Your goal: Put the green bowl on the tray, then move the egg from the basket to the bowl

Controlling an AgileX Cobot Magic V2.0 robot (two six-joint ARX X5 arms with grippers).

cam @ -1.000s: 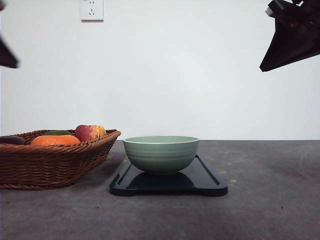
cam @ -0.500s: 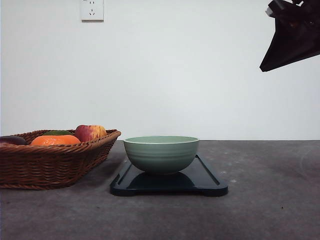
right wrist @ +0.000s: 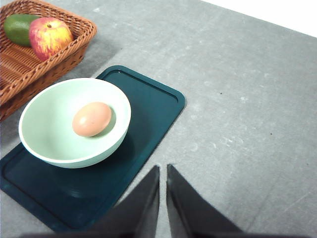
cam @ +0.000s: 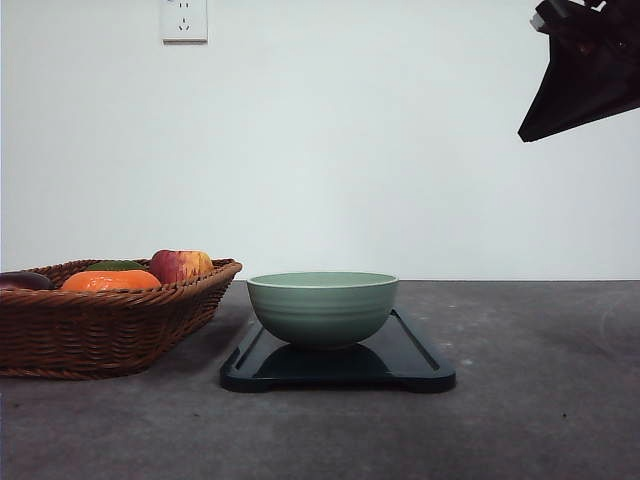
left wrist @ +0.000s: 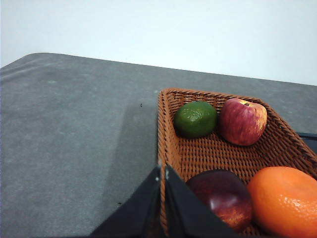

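- Front view: the green bowl (cam: 322,308) stands upright, mouth up, on the black tray (cam: 415,360), about midway along it. The tray's long axis runs away from me over the grey table (cam: 530,420)
- The bowl's wall hides whatever lies inside it from here
- The basket (cam: 100,325) sits just beside the tray, on my left, cut off by the picture's edge; over its rim I see only the tops of an apple (cam: 180,265), an orange fruit (cam: 110,281), a green fruit (cam: 114,265) and a dark one (cam: 22,281)
- My right arm (cam: 585,75) hangs high at the upper right, a dark shape, its fingers not made out here
- Left wrist view: my left gripper (left wrist: 162,174) has its fingers pressed together, nothing between them, tips over the basket's rim at the picture's left. The orange fruit and the dark fruit are partly cut off
- Right wrist view: the egg (right wrist: 91,119) lies on its side in the bowl's bottom, long axis slanting toward the tray's far end
- My right gripper (right wrist: 163,171) is above the table just beside the tray, fingers nearly touching, a thin slit between them, holding nothing
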